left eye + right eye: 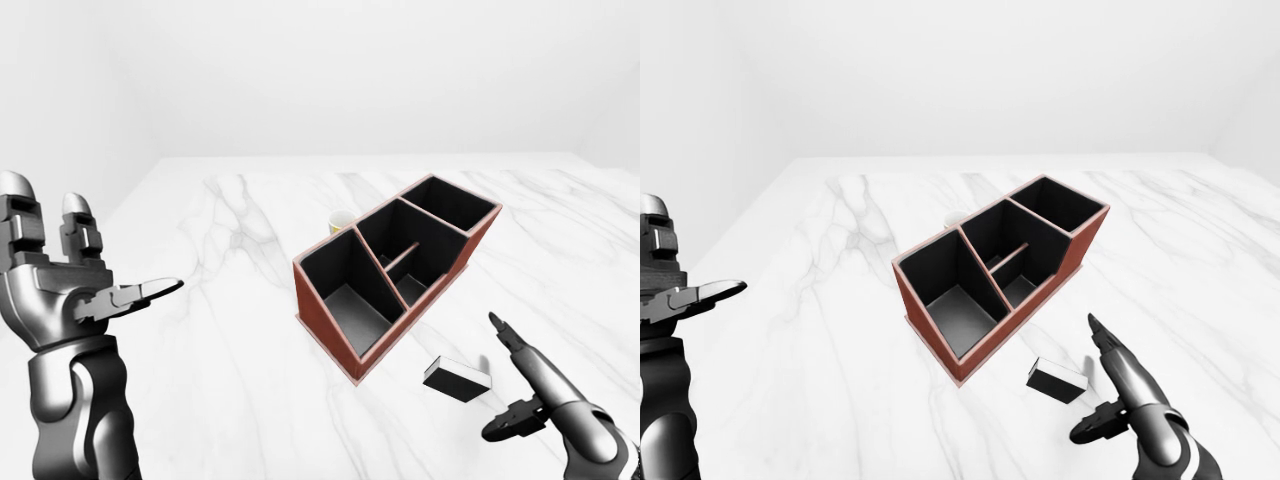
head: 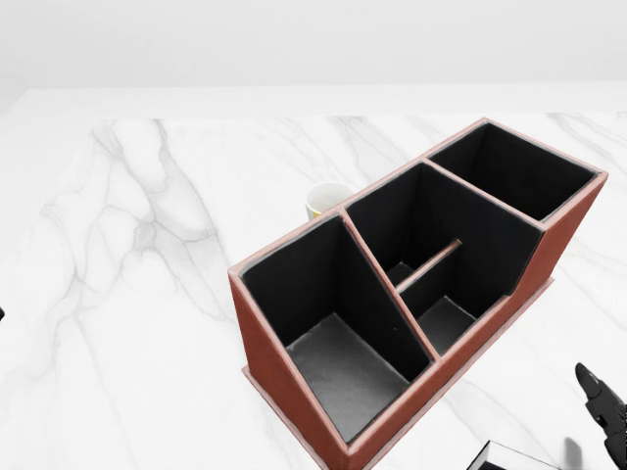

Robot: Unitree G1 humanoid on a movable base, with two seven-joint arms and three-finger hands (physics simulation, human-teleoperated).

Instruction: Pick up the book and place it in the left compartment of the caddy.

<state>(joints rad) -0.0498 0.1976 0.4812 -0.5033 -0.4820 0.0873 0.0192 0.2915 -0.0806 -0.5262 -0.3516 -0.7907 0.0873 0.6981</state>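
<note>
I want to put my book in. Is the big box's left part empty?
Empty. The caddy's left compartment shows only its bare grey floor; the book lies outside on the table.

The caddy (image 1: 400, 270) hides part of the cup (image 1: 341, 221); head view's bottom edge crops the book (image 2: 509, 457).

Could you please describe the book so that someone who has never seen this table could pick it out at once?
Find the red-brown caddy lying diagonally on the white marble table. Just off its lower right side, near the right hand, lies the book: small, flat, dark-covered with white page edges, the only loose block there.
</note>
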